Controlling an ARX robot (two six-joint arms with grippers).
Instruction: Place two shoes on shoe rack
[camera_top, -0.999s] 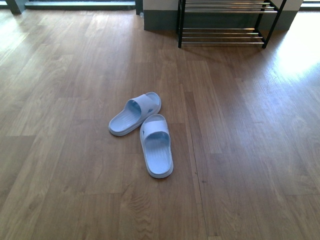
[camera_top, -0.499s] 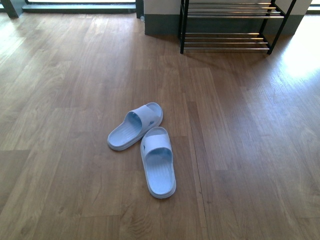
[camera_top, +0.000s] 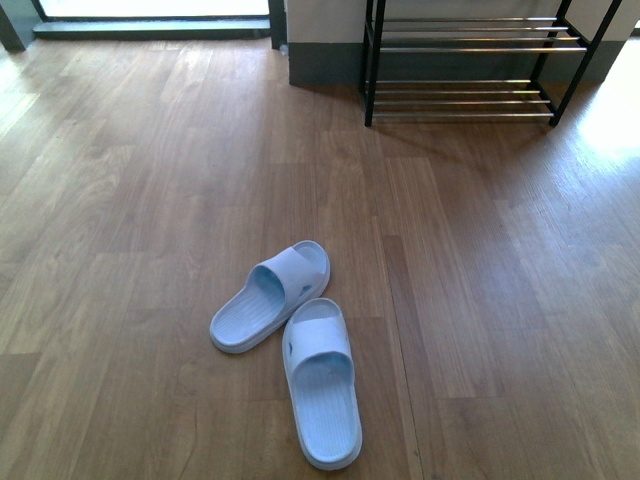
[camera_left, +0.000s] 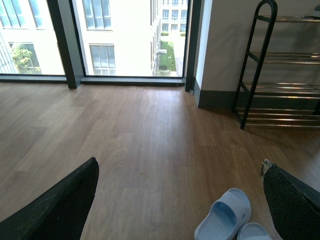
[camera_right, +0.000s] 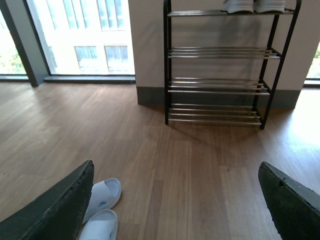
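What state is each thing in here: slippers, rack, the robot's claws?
Blue slippers: upright on the floor, side by side.
Shoe rack: standing; white-soled shoes on its top tier.
Left gripper: open, empty.
Right gripper: open, empty.

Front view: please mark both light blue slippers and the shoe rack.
far slipper (camera_top: 291, 270), front view, strap.
near slipper (camera_top: 328, 405), front view, footbed.
shoe rack (camera_top: 460, 100), front view, lowest tier's bars.
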